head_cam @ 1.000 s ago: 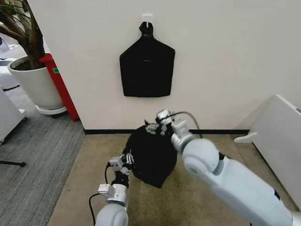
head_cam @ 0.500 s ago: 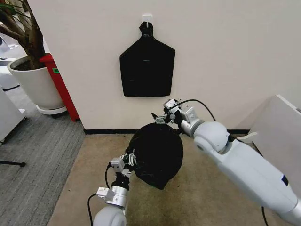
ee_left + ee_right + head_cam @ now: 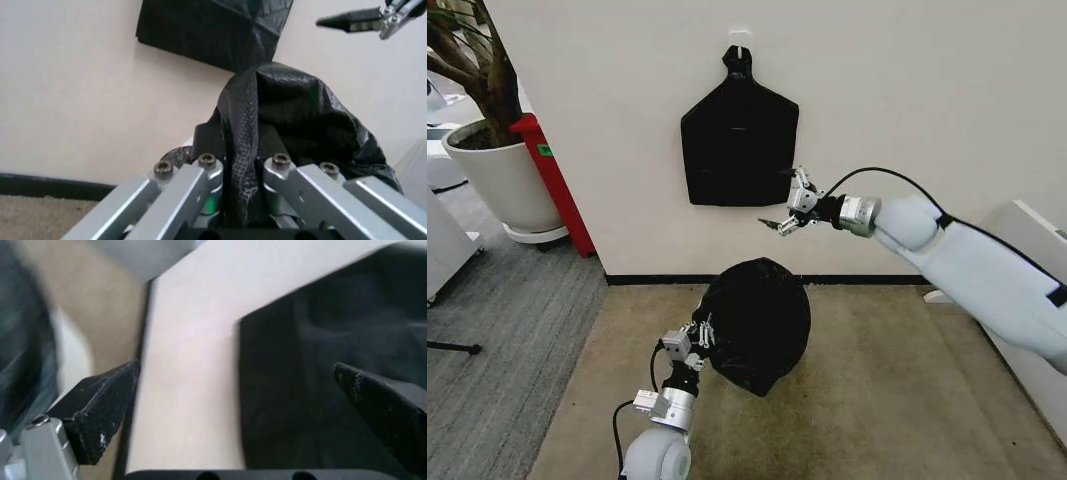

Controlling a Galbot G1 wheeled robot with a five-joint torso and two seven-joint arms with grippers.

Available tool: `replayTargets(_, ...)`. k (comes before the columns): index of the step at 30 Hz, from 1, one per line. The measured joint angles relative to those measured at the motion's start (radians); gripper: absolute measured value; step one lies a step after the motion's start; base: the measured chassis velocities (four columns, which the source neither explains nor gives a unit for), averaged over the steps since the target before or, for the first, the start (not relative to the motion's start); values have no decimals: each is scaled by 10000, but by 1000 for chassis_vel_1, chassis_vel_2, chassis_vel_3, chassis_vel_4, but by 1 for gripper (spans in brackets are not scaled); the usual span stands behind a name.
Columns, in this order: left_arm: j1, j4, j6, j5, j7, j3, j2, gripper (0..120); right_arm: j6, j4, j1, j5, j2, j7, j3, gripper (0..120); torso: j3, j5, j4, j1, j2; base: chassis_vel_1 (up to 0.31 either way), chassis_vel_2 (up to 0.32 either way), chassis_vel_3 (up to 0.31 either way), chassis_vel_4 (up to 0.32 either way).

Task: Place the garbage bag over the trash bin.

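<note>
The garbage bag (image 3: 757, 325), glossy, black and wrinkled, bulges in a round dome on the carpet in front of the wall. The trash bin is hidden beneath it. My left gripper (image 3: 699, 338) is shut on a fold at the bag's near left edge. The left wrist view shows the fingers (image 3: 200, 175) pinching the crinkled plastic (image 3: 293, 115). My right gripper (image 3: 785, 200) hangs open in the air above the bag, close to the wall. Its two dark fingertips (image 3: 107, 395) stand wide apart with nothing between them. One of its fingers (image 3: 350, 20) also shows in the left wrist view.
A flat black bundle (image 3: 739, 140) hangs from a hook on the wall just beside the right gripper. A large white plant pot (image 3: 502, 185) and a red stand (image 3: 552, 175) are at the far left. A white panel (image 3: 1017, 290) leans at the right.
My right gripper has lifted off the bag's top edge and swung up and rightward toward the wall, now open. The left gripper keeps its hold on the bag.
</note>
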Motion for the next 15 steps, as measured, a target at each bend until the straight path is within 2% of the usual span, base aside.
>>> replayTargets(4,-99,327,-84,-9,12,-8,6,5,-407,-215,78,-270,230,-984,-84,100,1,4,0,0,-1,0,0,0,0)
replayTargets(10,-220,699,-143,71,8,-8,-37,5,-1274,-84,178,426,83,-1198,-624,100,0,4,-3,0,0,0,0,0,0)
replayTargets(15,-277,703,-144,93,-9,18,-64,5,-1295,-270,165,341,250,-1376,-833,100,-1,3,-2,0,0,0,0,0,0)
